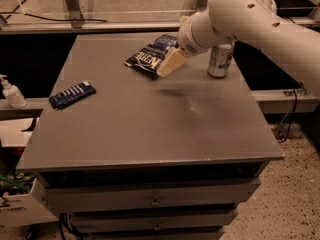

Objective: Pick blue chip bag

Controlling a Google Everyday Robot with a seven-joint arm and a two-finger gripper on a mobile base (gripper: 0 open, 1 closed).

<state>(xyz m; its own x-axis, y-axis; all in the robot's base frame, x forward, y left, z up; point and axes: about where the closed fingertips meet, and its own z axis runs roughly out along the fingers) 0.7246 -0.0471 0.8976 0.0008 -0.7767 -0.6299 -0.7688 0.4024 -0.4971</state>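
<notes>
The blue chip bag (149,54) lies at the back middle of the grey table (140,124), navy with white "Kettle" lettering. My gripper (169,65) hangs over the bag's right end, its cream fingers pointing down and left, just above the bag. The white arm reaches in from the upper right and hides the bag's far right corner.
A silver soda can (220,59) stands upright at the back right, close behind my arm. A small flat dark-blue packet with white stripes (72,94) lies near the left edge. A sanitiser bottle (11,92) stands on a ledge left of the table.
</notes>
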